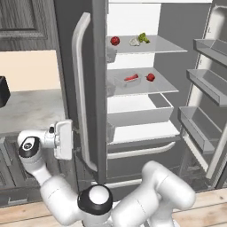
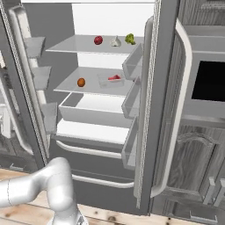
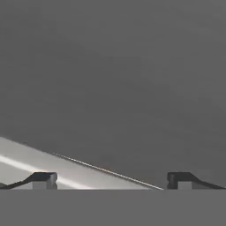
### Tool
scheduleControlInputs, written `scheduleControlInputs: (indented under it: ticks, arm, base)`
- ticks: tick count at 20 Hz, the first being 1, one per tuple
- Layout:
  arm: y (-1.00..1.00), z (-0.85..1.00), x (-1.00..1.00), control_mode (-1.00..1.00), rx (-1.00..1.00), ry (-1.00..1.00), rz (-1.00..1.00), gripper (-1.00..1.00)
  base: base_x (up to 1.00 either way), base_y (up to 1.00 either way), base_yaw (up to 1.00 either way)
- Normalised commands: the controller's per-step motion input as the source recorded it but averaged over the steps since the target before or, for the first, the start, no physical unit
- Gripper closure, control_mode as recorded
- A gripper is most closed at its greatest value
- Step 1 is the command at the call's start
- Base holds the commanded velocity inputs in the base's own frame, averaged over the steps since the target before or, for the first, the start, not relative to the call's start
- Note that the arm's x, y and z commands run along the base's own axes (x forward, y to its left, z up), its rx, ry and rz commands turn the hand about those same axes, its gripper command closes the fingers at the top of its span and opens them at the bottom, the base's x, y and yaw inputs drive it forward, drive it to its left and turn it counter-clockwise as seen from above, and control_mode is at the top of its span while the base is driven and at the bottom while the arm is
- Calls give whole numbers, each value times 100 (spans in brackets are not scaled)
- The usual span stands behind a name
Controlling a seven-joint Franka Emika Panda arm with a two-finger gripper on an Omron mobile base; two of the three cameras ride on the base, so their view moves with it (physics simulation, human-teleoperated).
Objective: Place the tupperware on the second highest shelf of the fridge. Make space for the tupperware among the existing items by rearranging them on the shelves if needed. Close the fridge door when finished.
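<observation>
Two dark fingertips [image 3: 42,178] of the tool [image 3: 112,180] stand apart, empty, against the fridge's [image 1: 66,66] grey door by its handle [image 1: 81,88]. Already on the second highest shelf [image 1: 164,86], the tupperware [image 1: 128,80] looks light, stiff, slippery; grip its side walls. Its clear walls are hard to trace.

fridge [image 1: 82,44] skin matt dark grey, handles pale satin; shelves [image 1: 146,84] smooth pale grey; cabinets [image 2: 193,162] beside it wood-grain.
</observation>
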Motion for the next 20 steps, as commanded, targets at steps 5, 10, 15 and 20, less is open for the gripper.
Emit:
scheduleControlInputs:
  ticks: [5, 10, 15, 20]
  arm:
    - [-100, 0, 8, -100, 0, -8, 0, -100]
    - [-100, 0, 29, -100, 4, -13, 11, -100]
    - [-97, 0, 40, -100, 8, -14, 21, -100]
    - [-83, 3, 45, -100, 13, -17, 36, -100]
  base:
    - [0, 0, 0]
    - [0, 0, 0]
    - [0, 0, 0]
    - [0, 0, 0]
